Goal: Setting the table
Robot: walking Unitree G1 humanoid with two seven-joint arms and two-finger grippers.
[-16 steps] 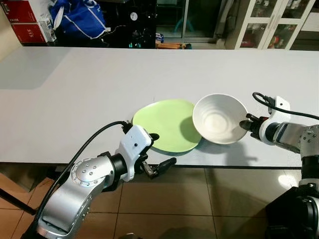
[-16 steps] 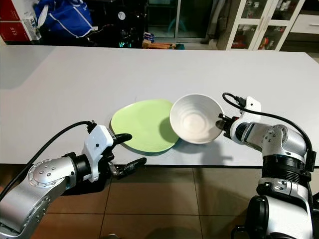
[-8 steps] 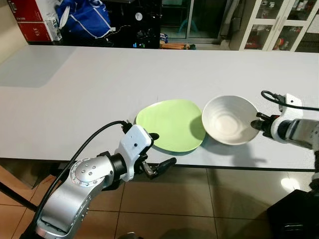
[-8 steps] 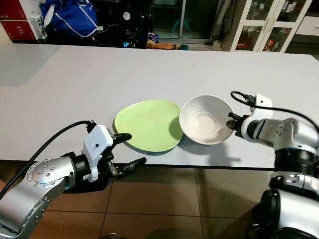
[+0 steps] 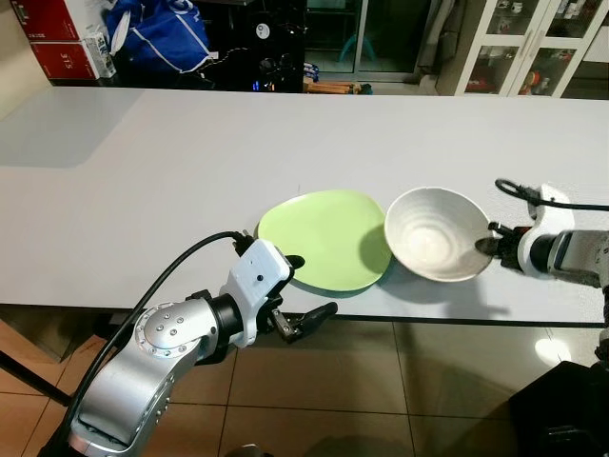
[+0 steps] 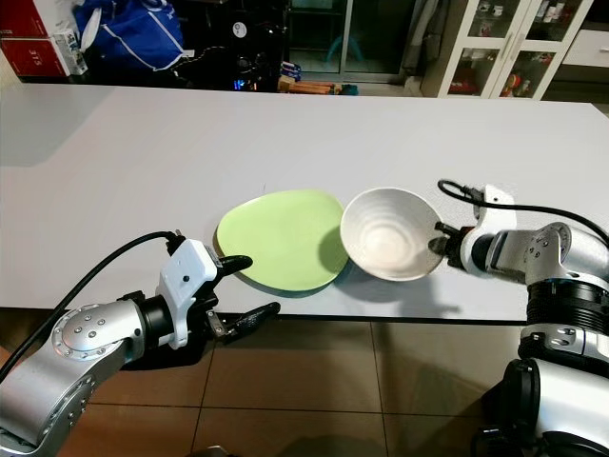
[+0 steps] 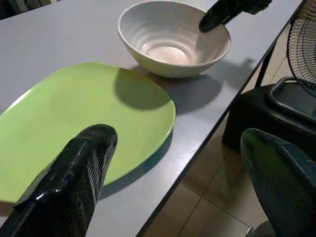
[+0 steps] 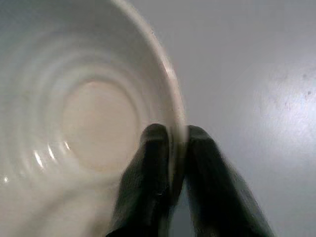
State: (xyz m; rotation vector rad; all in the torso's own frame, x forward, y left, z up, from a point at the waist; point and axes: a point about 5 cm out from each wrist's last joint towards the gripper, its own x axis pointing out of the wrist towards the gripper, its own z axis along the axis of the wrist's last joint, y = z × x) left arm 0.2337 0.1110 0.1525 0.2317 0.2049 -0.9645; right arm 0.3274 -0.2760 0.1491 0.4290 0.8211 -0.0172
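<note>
A white ribbed bowl [image 5: 436, 232] rests on the white table [image 5: 190, 171] near its front edge, just right of a green plate [image 5: 326, 238]. My right gripper [image 5: 489, 238] is shut on the bowl's right rim, one finger inside and one outside, as the right wrist view shows around the rim [image 8: 174, 123]. My left gripper [image 5: 309, 288] stands open at the table's front edge, its upper finger [image 5: 290, 261] over the plate's near rim and its lower finger [image 5: 314, 315] below the table edge. The left wrist view shows the plate [image 7: 89, 118] and bowl [image 7: 173, 37] ahead.
Past the table's far edge stand a blue bag [image 5: 157, 38], red boxes [image 5: 52, 43] and a glass-door cabinet [image 5: 533, 48]. A tiled floor [image 5: 381, 390] lies below the front edge. A black stand with a fan [image 7: 296, 74] sits near the table's front.
My right gripper has carried the bowl to the right, off the plate's right edge, at about the same height. The left arm has not moved. The camera shifted slightly.
</note>
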